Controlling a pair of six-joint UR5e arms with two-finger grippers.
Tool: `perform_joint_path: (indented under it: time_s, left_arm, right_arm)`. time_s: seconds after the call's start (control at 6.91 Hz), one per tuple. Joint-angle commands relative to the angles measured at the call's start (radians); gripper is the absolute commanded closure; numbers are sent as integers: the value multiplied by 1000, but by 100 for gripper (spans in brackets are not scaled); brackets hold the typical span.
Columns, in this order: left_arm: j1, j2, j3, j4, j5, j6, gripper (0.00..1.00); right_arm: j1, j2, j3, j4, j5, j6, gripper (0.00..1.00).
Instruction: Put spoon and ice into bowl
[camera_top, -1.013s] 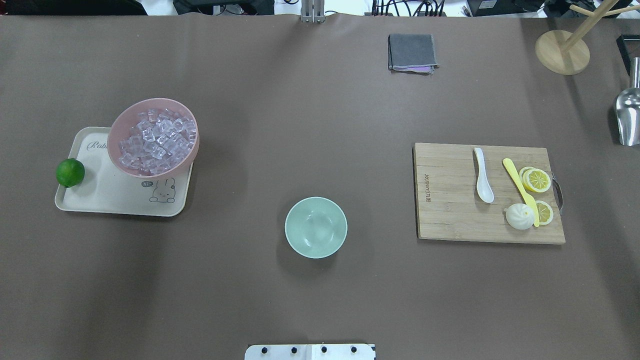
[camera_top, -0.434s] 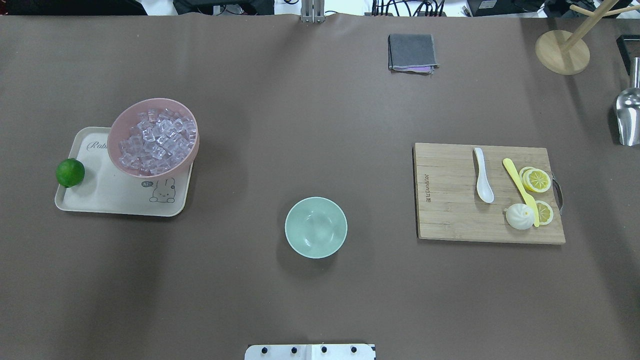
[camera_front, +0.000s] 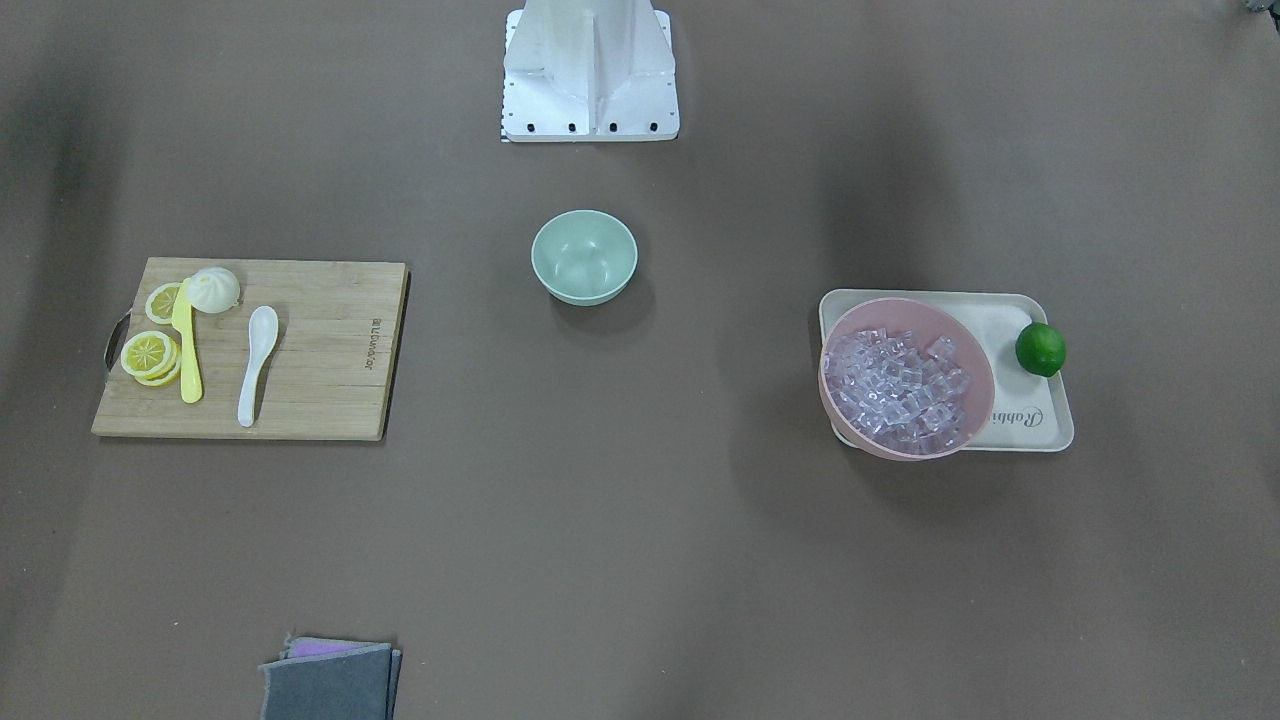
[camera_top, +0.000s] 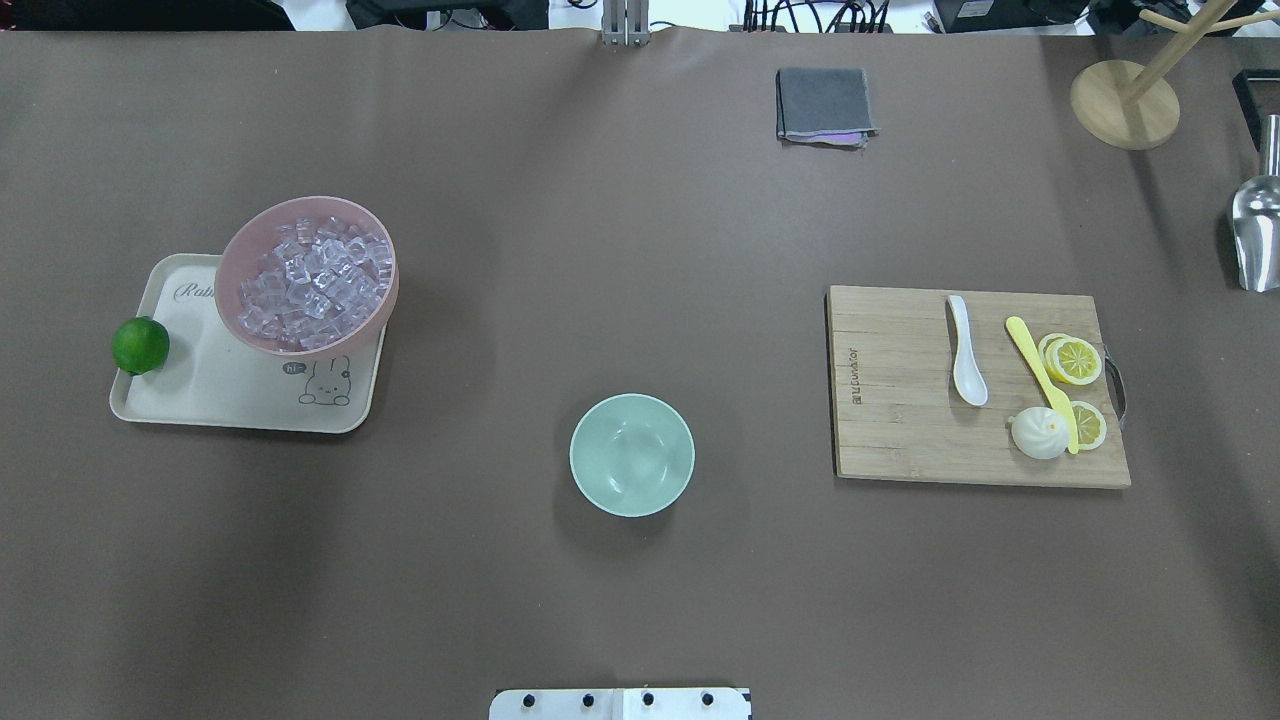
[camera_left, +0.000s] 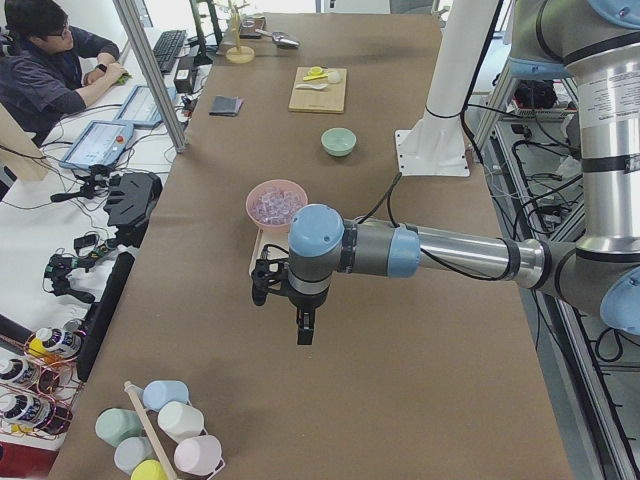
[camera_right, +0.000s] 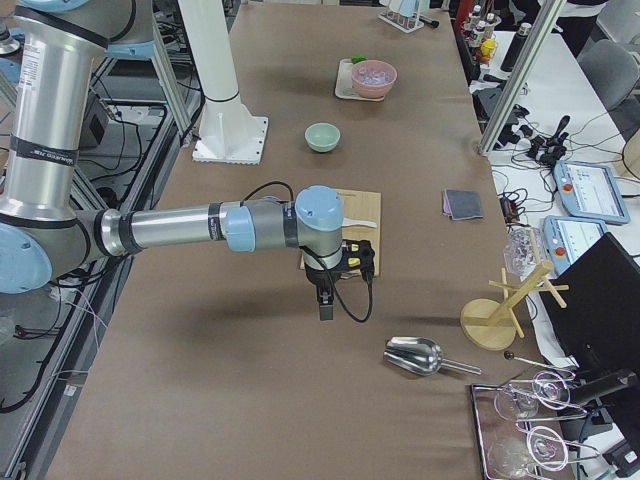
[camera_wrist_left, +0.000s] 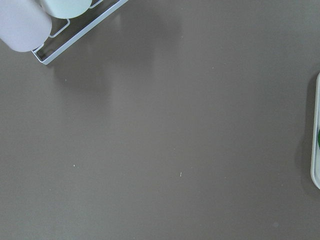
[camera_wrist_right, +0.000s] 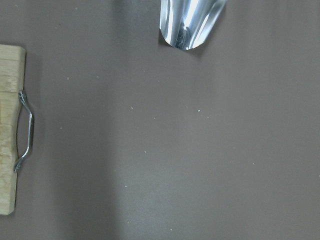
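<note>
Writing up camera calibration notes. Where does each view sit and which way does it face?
Front-facing: across the table, steeply down; base on top.
Overhead: above and behind, facing forward-down; base at bottom edge.
Exterior left: table's left end, along it; left arm near.
Exterior right: right end; right arm near.
Left wrist: straight down on table, tray edge; no body.
Right wrist: straight down, scoop, cutting board; no body.
Shared: bowl in all four exterior views.

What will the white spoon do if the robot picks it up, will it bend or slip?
The spoon looks hard and glossy, so it probably stays stiff but could slip. Its handle is thin and its scoop wider, so held by the handle it may tip scoop-down. It looks small beside the board, so likely light.
</note>
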Motion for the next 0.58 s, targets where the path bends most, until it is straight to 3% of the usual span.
perform_joint_path:
  time_s: [0.0,0.29,0.43]
  left_arm:
    - [-10,-44,-11,-75,-3,2,2]
    - [-10,-68,25,-340,-7,-5,2]
    - [-8,-61,43,-412,-9,-1,2]
  right_arm:
    - [0,-17,-1,282,-38,11,0]
    - [-6,33,5,394,-7,9,2]
    - [-10,37,2,483,72,9,2]
